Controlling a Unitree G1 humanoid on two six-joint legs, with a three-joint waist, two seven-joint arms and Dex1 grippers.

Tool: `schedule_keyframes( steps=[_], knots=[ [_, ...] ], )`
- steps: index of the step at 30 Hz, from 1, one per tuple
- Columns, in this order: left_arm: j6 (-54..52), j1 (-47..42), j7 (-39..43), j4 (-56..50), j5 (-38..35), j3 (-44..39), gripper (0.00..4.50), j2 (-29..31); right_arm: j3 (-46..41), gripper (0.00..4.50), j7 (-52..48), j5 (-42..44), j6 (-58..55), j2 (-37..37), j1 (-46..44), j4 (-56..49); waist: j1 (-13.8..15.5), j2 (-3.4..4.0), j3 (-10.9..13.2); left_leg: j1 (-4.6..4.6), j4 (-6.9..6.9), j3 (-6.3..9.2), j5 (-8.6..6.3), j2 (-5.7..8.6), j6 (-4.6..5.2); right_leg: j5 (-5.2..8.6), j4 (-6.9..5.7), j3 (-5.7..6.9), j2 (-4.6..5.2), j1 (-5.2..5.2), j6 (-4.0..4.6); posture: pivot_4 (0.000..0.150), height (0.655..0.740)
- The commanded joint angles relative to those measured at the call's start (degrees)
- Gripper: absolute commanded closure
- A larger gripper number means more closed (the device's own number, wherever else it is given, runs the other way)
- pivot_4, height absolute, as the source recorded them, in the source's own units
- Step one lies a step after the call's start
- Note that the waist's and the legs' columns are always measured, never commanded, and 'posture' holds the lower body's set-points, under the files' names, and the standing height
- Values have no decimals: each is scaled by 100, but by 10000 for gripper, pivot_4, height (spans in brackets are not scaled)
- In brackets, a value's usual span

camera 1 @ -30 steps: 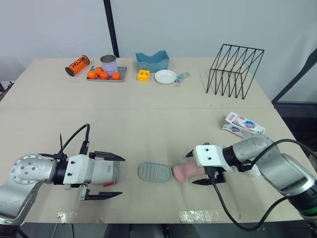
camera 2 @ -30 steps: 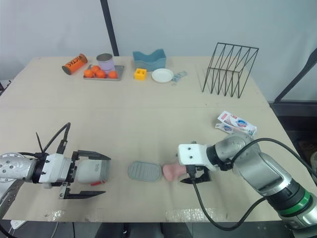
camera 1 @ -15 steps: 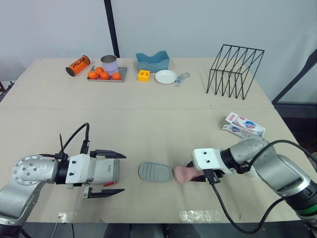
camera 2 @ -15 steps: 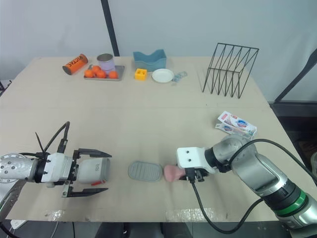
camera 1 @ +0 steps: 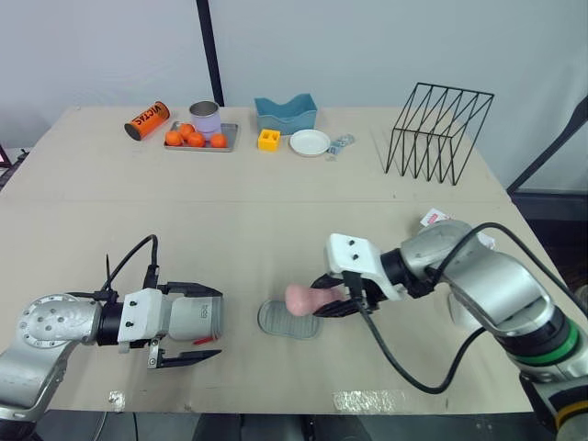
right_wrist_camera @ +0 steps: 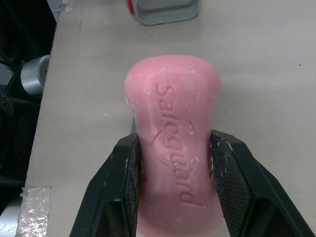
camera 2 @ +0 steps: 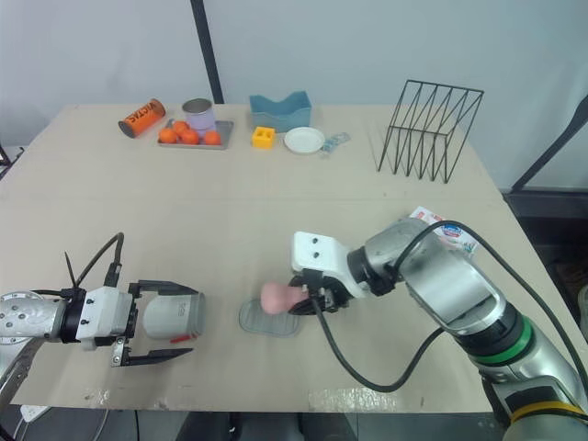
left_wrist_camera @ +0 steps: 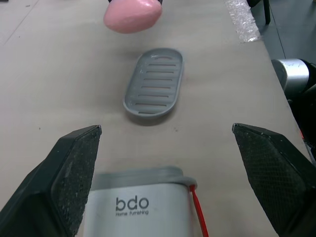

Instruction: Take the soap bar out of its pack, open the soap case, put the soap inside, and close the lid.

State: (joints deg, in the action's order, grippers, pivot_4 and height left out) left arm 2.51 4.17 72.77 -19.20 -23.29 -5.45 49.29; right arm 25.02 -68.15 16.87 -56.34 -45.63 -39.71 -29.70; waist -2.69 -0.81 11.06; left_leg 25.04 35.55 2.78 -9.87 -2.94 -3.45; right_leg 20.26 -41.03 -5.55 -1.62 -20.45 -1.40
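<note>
A pink soap bar stamped "Safeguard" hangs in the air, with my right gripper shut on its near end. It hovers just above a grey ribbed soap tray lying flat on the table. To the left, my left gripper stands open, its fingers spread either side of the white and grey "bdo" soap case, which lies between them. The soap pack lies at the right, partly hidden behind my right arm.
Along the far edge stand an orange can, a tray of oranges with a tin, a blue holder, a yellow block and a white plate. A black wire rack stands back right.
My right gripper has lifted the soap off the table and carried it left, over the grey tray. The left gripper has barely moved.
</note>
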Motion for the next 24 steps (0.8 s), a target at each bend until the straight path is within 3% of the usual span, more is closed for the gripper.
schedule_keyframes(
  steps=[1,9,24],
  knots=[
    [30,88,-39,-95,-9,-192,0,115,251,27123,228,-48,-168,148,-279,-153,-3,0,0,0,-1,-1,0,-2,0,0,-1,0,-2,-3,1,1500,7400],
    [17,164,-81,-159,-4,-241,0,167,593,27123,505,45,-522,549,-617,34,-6,0,0,5,-3,-4,0,-2,0,-1,-2,-1,0,-9,2,1500,7400],
    [-224,336,-84,-479,-148,-471,0,301,900,27123,941,196,-798,912,-450,57,-7,0,0,9,-6,-7,0,-4,0,-1,-4,-2,-1,-21,3,1500,7400]
  ],
)
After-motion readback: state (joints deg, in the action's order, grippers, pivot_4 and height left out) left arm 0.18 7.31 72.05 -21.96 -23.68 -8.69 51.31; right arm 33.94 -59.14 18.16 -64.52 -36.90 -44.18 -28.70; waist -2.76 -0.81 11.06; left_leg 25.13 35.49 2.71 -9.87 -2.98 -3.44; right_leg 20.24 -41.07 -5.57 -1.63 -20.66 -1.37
